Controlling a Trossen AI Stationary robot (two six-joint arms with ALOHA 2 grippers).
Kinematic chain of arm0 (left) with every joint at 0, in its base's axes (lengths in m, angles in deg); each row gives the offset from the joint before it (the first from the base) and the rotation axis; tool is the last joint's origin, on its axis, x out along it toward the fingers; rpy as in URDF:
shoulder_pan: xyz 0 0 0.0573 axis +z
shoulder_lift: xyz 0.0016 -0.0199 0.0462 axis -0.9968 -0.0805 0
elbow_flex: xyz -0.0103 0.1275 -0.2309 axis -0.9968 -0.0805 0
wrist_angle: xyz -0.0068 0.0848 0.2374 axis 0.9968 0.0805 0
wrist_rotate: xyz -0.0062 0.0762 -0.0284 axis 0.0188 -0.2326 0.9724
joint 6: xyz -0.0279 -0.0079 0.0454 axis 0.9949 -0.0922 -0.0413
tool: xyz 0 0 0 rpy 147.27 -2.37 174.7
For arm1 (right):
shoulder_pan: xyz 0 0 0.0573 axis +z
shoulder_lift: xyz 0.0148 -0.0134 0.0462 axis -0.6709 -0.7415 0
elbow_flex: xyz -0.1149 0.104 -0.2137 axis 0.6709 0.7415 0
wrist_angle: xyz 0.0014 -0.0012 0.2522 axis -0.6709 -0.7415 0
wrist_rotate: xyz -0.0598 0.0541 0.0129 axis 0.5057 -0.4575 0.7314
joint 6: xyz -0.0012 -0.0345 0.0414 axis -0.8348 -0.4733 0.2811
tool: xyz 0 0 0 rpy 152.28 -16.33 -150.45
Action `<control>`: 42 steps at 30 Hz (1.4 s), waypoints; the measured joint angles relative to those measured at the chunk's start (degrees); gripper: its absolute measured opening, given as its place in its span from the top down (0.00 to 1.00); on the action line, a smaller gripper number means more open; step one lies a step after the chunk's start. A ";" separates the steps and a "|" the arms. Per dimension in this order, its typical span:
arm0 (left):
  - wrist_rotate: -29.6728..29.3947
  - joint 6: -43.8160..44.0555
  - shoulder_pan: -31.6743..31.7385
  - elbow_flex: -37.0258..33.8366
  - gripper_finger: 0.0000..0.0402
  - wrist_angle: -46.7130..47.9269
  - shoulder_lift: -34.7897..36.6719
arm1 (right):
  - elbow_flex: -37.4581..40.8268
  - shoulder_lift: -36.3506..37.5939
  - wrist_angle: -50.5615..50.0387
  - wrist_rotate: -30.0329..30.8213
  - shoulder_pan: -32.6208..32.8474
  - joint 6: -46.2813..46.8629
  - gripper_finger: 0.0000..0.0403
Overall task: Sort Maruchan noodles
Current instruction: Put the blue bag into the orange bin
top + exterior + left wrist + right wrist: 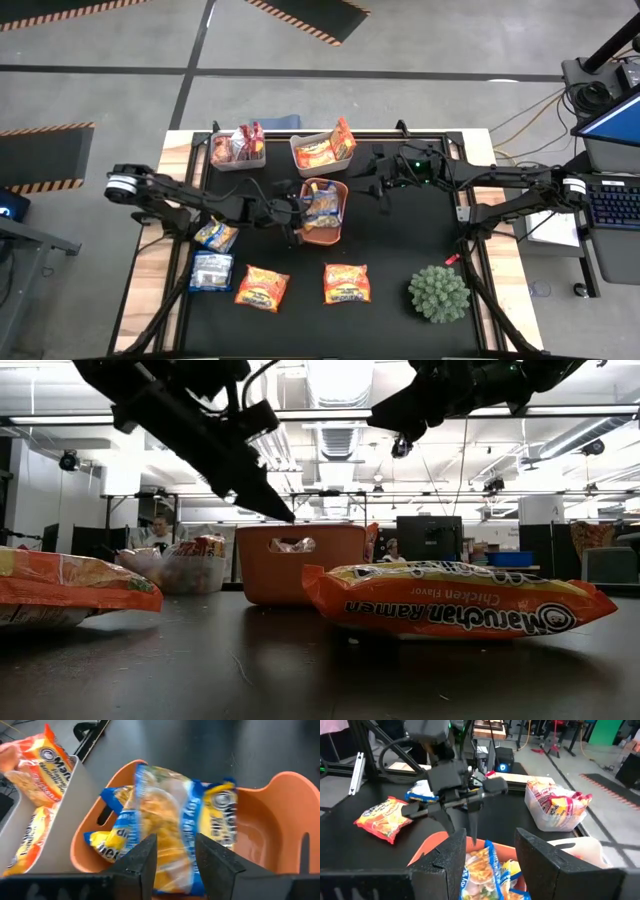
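orange crinkly ramen packet [455,610] lying flat, blue-yellow packets [322,203] in orange tray [322,236]

The left gripper [175,857] is covering the lower middle of the blue-and-yellow packet [165,820], whose print is smearing into blur in the left wrist view. The orange tray [300,563] is hiding its contents in the low view, apart from a scrap showing through the handle slot. An orange packet [70,592] is running off that picture's edge.

Four ramen packets [262,287] lie loose on the mat, beside three bins [324,232] and one plant ball [438,293].
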 joint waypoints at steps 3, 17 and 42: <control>0.01 -0.06 -0.26 0.00 0.70 3.22 2.73 | 0.00 -0.02 -0.19 0.05 0.00 2.71 0.61; 8.54 -1.04 -2.24 -4.93 0.69 -5.02 9.65 | 0.00 -4.83 -3.73 0.04 0.77 11.43 0.80; 12.05 8.37 -3.97 -12.67 0.87 -7.44 9.25 | -10.60 -22.58 -12.34 2.46 1.27 18.05 0.63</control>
